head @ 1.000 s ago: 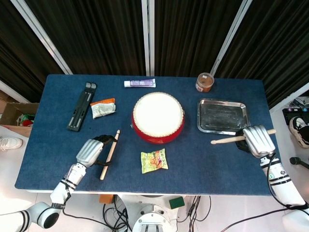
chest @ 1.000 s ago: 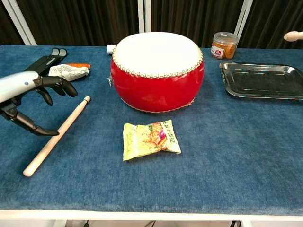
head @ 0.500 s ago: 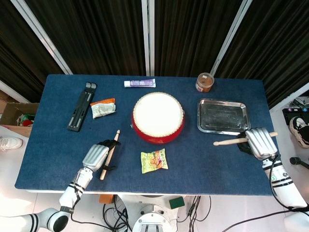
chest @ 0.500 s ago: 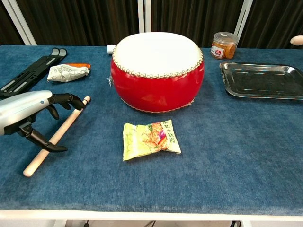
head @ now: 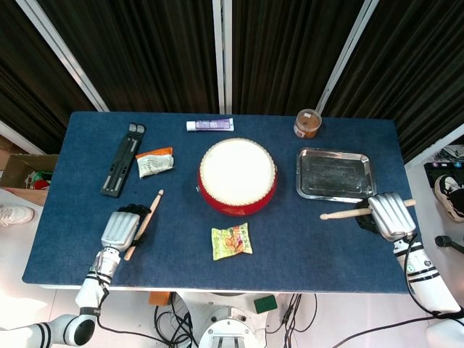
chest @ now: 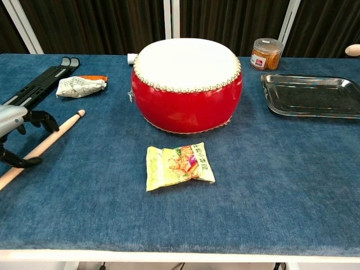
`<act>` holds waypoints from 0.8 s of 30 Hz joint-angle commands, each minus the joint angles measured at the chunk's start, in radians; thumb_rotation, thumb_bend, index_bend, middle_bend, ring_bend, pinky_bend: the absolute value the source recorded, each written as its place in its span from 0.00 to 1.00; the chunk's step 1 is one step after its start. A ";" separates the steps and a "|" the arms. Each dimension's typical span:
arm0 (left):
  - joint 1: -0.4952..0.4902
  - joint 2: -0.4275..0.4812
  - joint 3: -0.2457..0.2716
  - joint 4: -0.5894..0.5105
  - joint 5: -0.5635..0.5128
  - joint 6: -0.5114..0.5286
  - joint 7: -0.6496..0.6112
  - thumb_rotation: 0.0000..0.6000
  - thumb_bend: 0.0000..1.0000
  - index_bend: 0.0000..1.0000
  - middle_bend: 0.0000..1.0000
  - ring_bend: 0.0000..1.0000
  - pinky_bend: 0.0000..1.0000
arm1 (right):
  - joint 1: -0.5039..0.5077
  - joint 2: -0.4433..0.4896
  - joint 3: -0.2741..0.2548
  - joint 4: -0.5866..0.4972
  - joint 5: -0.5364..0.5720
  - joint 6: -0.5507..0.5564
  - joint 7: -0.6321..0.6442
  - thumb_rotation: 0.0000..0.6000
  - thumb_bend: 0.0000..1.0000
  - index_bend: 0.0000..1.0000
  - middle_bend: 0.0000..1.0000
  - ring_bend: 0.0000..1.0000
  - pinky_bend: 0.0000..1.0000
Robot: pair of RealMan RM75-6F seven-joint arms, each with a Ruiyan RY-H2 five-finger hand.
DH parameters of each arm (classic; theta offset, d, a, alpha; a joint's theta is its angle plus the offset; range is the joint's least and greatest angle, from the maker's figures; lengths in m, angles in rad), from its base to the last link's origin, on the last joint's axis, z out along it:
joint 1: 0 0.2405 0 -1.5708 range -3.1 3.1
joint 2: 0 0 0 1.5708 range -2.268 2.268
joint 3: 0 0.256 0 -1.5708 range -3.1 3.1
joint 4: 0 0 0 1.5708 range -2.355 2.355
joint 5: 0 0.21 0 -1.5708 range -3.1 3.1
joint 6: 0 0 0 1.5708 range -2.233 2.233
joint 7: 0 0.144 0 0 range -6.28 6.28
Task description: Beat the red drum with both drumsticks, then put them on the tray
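The red drum (head: 238, 176) with its white skin stands mid-table, also seen in the chest view (chest: 187, 84). The steel tray (head: 335, 190) lies to its right, empty (chest: 312, 109). My left hand (head: 119, 230) wraps around one wooden drumstick (head: 145, 221) near the front left; in the chest view this hand (chest: 12, 121) sits at the frame's left edge with the stick (chest: 50, 140) lying low and angled toward the drum. My right hand (head: 390, 215) grips the other drumstick (head: 348, 212) just in front of the tray, tip pointing left.
A snack packet (head: 232, 241) lies in front of the drum. At the back are a toothpaste tube (head: 209, 125) and a jar (head: 308, 123). A black folding stand (head: 122, 158) and a white-orange pouch (head: 154, 162) lie at the left.
My left hand closed around its drumstick and carried it left, away from the drum. The right hand and its stick shifted slightly right earlier and now stay still.
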 commanded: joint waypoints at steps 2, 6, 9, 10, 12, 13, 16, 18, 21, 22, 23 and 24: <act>0.006 0.031 -0.008 0.007 -0.024 -0.020 -0.030 1.00 0.42 0.46 0.46 0.36 0.34 | -0.002 0.003 0.000 -0.004 0.003 0.001 0.001 1.00 0.90 1.00 1.00 1.00 1.00; 0.009 0.056 -0.001 0.015 -0.033 -0.035 -0.026 1.00 0.44 0.47 0.46 0.36 0.34 | -0.006 0.004 0.001 -0.004 0.003 0.004 0.011 1.00 0.90 1.00 1.00 1.00 1.00; 0.013 0.070 -0.002 0.009 -0.036 -0.033 -0.032 1.00 0.44 0.46 0.45 0.36 0.34 | -0.008 0.003 0.000 -0.004 0.003 0.005 0.014 1.00 0.90 1.00 1.00 1.00 1.00; 0.016 0.073 -0.006 0.005 -0.037 -0.027 -0.039 1.00 0.44 0.44 0.43 0.36 0.34 | -0.008 0.003 0.000 -0.003 0.002 0.006 0.015 1.00 0.90 1.00 1.00 1.00 1.00; 0.024 0.077 -0.020 -0.014 -0.032 -0.008 -0.080 1.00 0.42 0.39 0.40 0.34 0.34 | -0.010 0.002 0.000 -0.002 0.003 0.007 0.016 1.00 0.90 1.00 1.00 1.00 1.00; 0.026 0.080 -0.027 -0.026 -0.032 -0.005 -0.106 1.00 0.41 0.37 0.39 0.33 0.34 | -0.010 0.002 0.000 -0.001 0.003 0.007 0.017 1.00 0.90 1.00 1.00 1.00 1.00; 0.025 0.082 -0.061 -0.066 -0.045 -0.009 -0.188 1.00 0.37 0.34 0.34 0.31 0.34 | -0.011 0.003 0.002 -0.001 0.002 0.009 0.021 1.00 0.90 1.00 1.00 1.00 1.00; 0.018 0.071 -0.081 -0.082 -0.064 -0.011 -0.193 1.00 0.37 0.35 0.31 0.29 0.34 | -0.013 0.004 0.002 0.000 0.001 0.013 0.023 1.00 0.90 1.00 1.00 1.00 1.00; 0.001 0.028 -0.099 -0.091 -0.119 0.007 -0.080 1.00 0.36 0.37 0.28 0.25 0.35 | -0.015 0.006 0.003 0.001 -0.002 0.016 0.031 1.00 0.90 1.00 1.00 1.00 1.00; -0.005 0.001 -0.110 -0.091 -0.149 0.027 -0.025 1.00 0.35 0.37 0.26 0.24 0.35 | -0.015 0.008 0.003 0.002 -0.001 0.016 0.036 1.00 0.90 1.00 1.00 1.00 1.00; -0.010 -0.020 -0.117 -0.089 -0.171 0.040 0.012 1.00 0.35 0.38 0.25 0.23 0.35 | -0.016 0.008 0.003 0.004 -0.001 0.015 0.039 1.00 0.90 1.00 1.00 1.00 1.00; -0.014 -0.038 -0.121 -0.088 -0.189 0.049 0.045 1.00 0.35 0.39 0.24 0.22 0.35 | -0.016 0.009 0.003 0.005 0.000 0.015 0.043 1.00 0.90 1.00 1.00 1.00 1.00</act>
